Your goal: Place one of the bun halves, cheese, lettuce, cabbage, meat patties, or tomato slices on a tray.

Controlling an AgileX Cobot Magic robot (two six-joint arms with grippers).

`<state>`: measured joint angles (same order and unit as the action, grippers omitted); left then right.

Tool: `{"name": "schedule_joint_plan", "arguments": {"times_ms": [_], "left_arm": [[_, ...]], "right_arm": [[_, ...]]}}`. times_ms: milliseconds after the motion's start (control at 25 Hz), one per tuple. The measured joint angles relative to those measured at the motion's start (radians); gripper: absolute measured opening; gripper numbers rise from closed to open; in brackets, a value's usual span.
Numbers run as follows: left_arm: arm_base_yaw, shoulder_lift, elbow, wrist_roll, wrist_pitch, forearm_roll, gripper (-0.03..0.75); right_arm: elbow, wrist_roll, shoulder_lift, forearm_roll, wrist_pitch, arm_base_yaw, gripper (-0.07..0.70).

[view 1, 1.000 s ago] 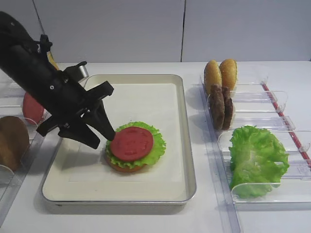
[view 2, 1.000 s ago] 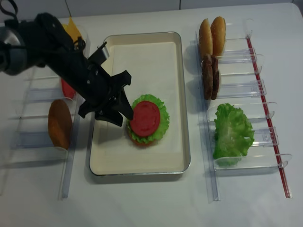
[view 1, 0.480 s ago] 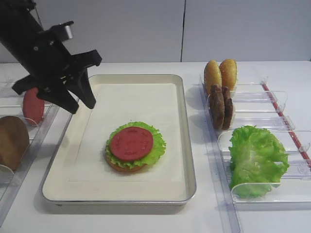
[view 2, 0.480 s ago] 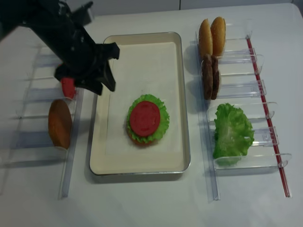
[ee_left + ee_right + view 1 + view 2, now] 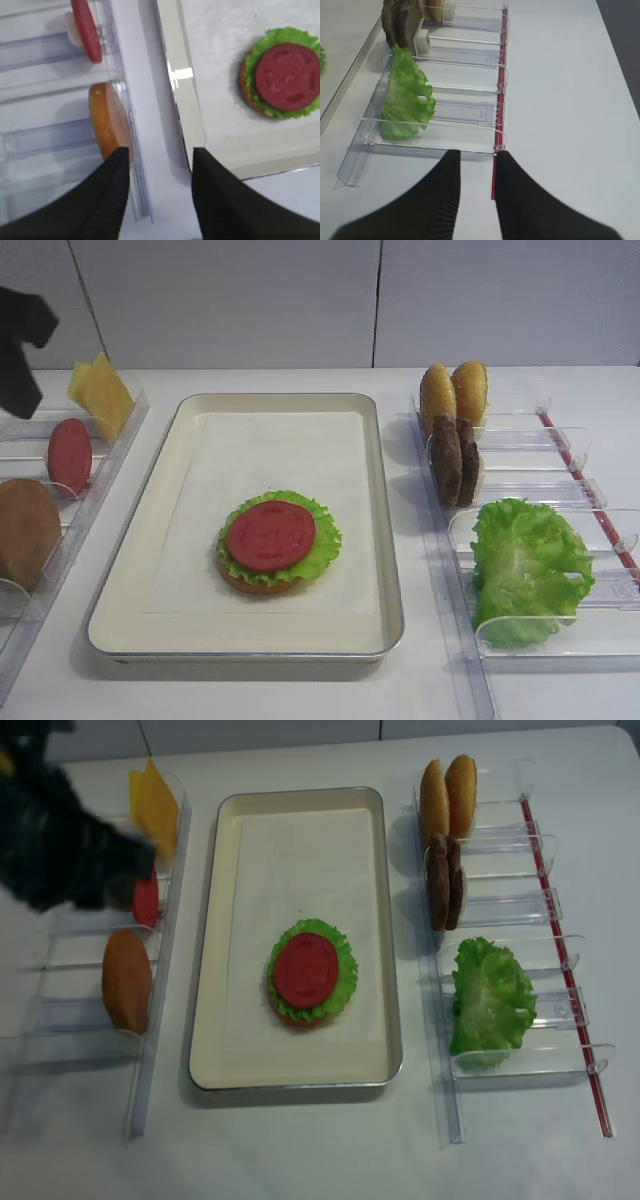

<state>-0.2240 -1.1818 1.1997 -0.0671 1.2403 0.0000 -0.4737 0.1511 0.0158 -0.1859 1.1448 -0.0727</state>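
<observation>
On the cream tray (image 5: 385, 540) lies a stack: a bun half at the bottom, lettuce, and a red tomato slice (image 5: 270, 535) on top, also in the left wrist view (image 5: 287, 76). My left gripper (image 5: 160, 152) is open and empty, high over the tray's left rim and the left bins. Its arm (image 5: 60, 845) shows as a dark blur at the far left. My right gripper (image 5: 480, 156) hovers open and empty over the table, just before the lettuce bin (image 5: 405, 97). Cabbage is out of view.
Left bins hold cheese (image 5: 100, 395), a tomato slice (image 5: 68, 455) and a bun half (image 5: 25, 530). Right bins hold two bun halves (image 5: 455, 390), two meat patties (image 5: 455, 460) and lettuce (image 5: 530, 565). A red strip (image 5: 497, 115) runs along the right bins.
My left gripper has lifted off beside the tomato slice on the stack and drawn back up and to the left. The slice stays on the lettuce.
</observation>
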Motion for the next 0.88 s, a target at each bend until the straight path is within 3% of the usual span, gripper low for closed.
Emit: {"name": "schedule_joint_plan", "arguments": {"times_ms": [360, 880], "left_arm": [[0.000, 0.419, -0.208, -0.002, 0.016, 0.000, 0.272], [0.000, 0.859, -0.447, -0.003, 0.028, 0.018, 0.244]], "right_arm": [[0.000, 0.000, 0.000, 0.000, 0.000, 0.000, 0.228], [0.000, 0.000, 0.000, 0.000, 0.000, 0.000, 0.228]]}}
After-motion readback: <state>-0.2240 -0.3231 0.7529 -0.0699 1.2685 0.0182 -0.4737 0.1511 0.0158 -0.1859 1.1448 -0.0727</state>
